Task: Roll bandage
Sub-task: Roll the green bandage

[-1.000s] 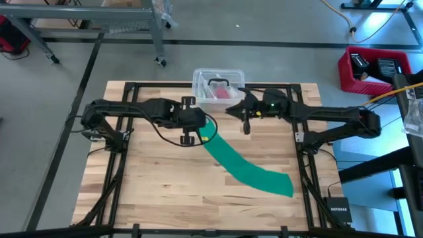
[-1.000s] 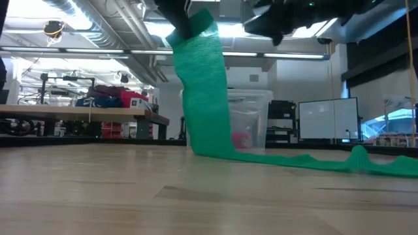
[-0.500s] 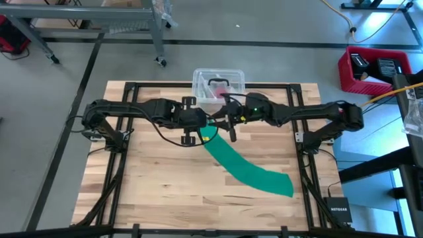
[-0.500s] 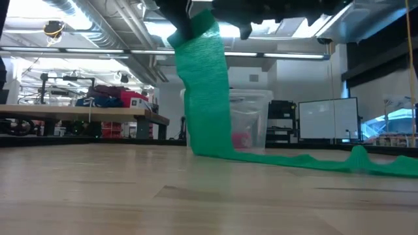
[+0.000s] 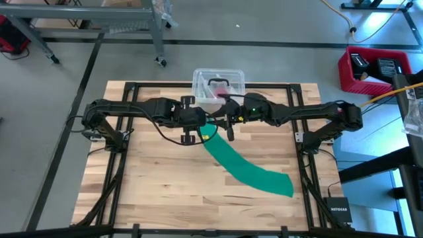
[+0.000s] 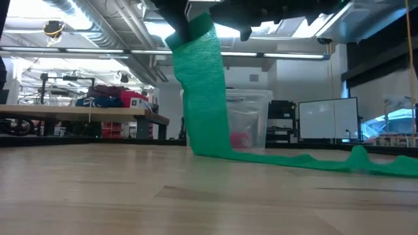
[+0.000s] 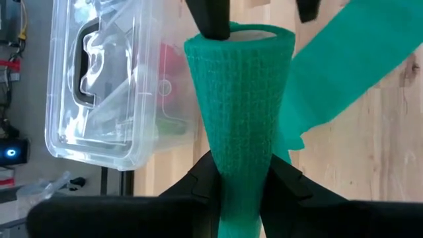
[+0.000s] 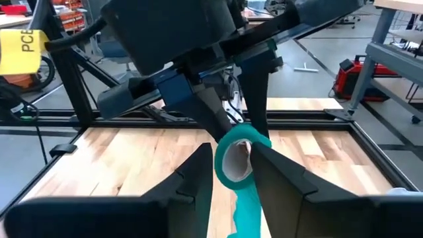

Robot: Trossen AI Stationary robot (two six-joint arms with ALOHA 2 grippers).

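The teal-green bandage (image 5: 251, 168) is partly wound into a roll (image 7: 238, 99) that is held up over the middle of the table. My left gripper (image 5: 200, 130) is shut on that roll. From the roll the loose strip (image 6: 206, 98) hangs down to the wood, and its tail lies flat toward the right near corner. My right gripper (image 8: 234, 165) reaches in level from the right. It is open, with one finger on each side of the roll's hollow free end (image 8: 232, 162). My left gripper pinches the wound roll between its two fingers (image 7: 205, 182), on the roll's sides near its nearer end (image 7: 241, 165). The fingers slant down from the table's left and the roll sticks out past them, lifted clear. The strip below it hangs slack. My right gripper brackets the roll's free end closely; whether its fingers touch the roll I cannot tell.
A clear plastic tub (image 5: 218, 82) with a pink-red item inside stands at the far edge, just behind both grippers. Black frame rails (image 5: 301, 142) run along the table's sides. A red bin (image 5: 370, 69) sits on the floor to the right.
My right gripper has moved level toward the table's left, up to the free end of the roll, and is still moving. The left gripper, the roll and the hanging strip have stayed where they were.
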